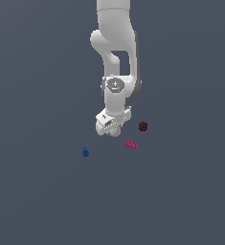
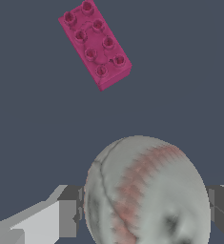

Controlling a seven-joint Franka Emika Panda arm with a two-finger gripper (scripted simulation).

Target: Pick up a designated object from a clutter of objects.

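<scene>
The off-white ball (image 2: 147,190) with reddish seam lines fills the space between my two fingers (image 2: 68,214) in the wrist view. Both pads sit against its sides. In the exterior view the ball (image 1: 116,132) peeks out under my gripper (image 1: 111,130), low over the grey floor. The gripper is shut on the ball. The magenta studded brick (image 1: 130,144) lies just to the exterior view's right of the ball and also shows in the wrist view (image 2: 95,44). The dark maroon cube (image 1: 142,126) sits further to the right. The blue cone-like piece (image 1: 85,152) lies to the left.
The white arm (image 1: 115,52) reaches down from the top of the exterior view. The floor (image 1: 37,201) is a plain dark grey surface with no edges in view.
</scene>
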